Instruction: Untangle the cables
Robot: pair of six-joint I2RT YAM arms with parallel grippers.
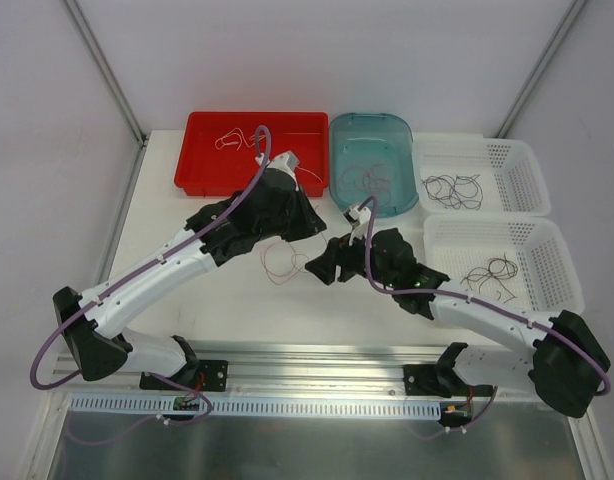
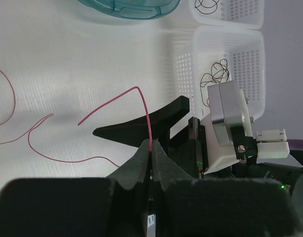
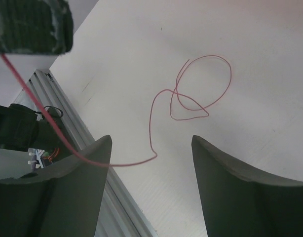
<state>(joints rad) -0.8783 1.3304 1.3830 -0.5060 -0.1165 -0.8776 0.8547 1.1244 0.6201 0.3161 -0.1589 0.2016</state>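
— What do the pincers have?
— Nearest me, my left pincer [image 2: 151, 146] is pinched fully closed on a dark red cable [image 2: 117, 101]. The strand rises out of the tips, bends over and slopes down to a free end. My right pincer [image 3: 150, 142] stands wide, its fingers well apart with nothing gripped between them. The red strand crosses in front of one finger [image 3: 87, 173]; I cannot tell whether it touches.
— And the rest of that cable?
— It lies on the white table [image 1: 237, 300] just beyond the right pincer, curled into a small crossed loop. Farther back, thin pale strands [image 1: 227, 140] sit in the red bin [image 1: 202, 150]. Reddish curls [image 1: 372, 180] lie in the blue tub [image 1: 372, 125], and dark strands [image 1: 452, 188] in the two white baskets [image 1: 532, 165].
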